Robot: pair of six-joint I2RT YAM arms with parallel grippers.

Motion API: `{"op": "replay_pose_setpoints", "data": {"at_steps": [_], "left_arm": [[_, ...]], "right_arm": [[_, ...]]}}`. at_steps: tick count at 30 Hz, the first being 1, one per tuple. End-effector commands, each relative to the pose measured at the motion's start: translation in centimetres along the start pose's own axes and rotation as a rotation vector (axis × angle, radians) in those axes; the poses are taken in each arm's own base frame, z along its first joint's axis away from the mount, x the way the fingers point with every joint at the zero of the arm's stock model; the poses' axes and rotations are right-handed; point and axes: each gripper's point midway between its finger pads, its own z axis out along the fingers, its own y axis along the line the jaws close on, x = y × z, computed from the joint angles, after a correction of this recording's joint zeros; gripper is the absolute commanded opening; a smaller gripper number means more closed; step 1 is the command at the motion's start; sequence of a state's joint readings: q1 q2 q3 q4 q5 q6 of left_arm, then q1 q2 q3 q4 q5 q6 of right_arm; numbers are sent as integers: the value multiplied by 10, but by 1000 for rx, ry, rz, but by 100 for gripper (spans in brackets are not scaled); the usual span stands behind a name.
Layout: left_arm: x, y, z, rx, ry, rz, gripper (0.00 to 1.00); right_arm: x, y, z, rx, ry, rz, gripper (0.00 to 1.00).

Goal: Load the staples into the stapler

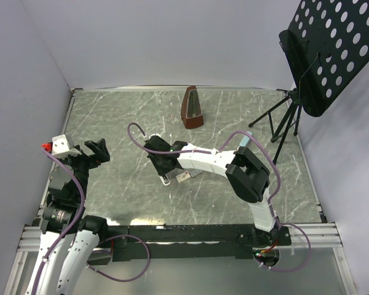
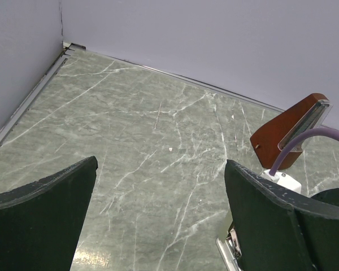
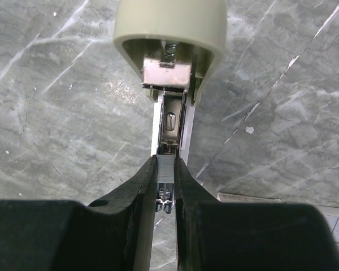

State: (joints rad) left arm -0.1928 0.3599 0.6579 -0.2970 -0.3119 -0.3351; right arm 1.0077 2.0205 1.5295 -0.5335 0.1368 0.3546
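1. Right gripper (image 3: 166, 165) pinches the strip of staples (image 3: 165, 179) just over the open stapler (image 3: 168, 34) lying on the table (image 3: 56, 113).
2. Left gripper (image 2: 161, 164) hangs spread wide, holding nothing.
3. Looks like the insertion step. Next, line the strip up with the magazine channel (image 3: 172, 121) and slide it in straight.

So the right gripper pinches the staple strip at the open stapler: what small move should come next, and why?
Probably ease the staple strip down into the open channel of the stapler: the right gripper holds it lined up with that channel, lid swung up.
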Motion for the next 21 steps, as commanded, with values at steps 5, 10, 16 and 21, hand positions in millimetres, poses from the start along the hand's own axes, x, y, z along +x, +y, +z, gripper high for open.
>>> {"op": "replay_pose_setpoints", "data": {"at_steps": [5, 10, 16, 21], "left_arm": [[-6, -4, 3, 15, -23, -6, 99], [-6, -4, 3, 15, -23, -8, 99], [-6, -4, 3, 16, -23, -8, 99], [-6, -3, 3, 13, -24, -8, 100]], "right_arm": [[-7, 3, -1, -20, -20, 12, 7], [-10, 5, -3, -30, -26, 11, 7], [-4, 1, 1, -8, -5, 14, 7], [-2, -3, 2, 11, -4, 20, 7]]}}
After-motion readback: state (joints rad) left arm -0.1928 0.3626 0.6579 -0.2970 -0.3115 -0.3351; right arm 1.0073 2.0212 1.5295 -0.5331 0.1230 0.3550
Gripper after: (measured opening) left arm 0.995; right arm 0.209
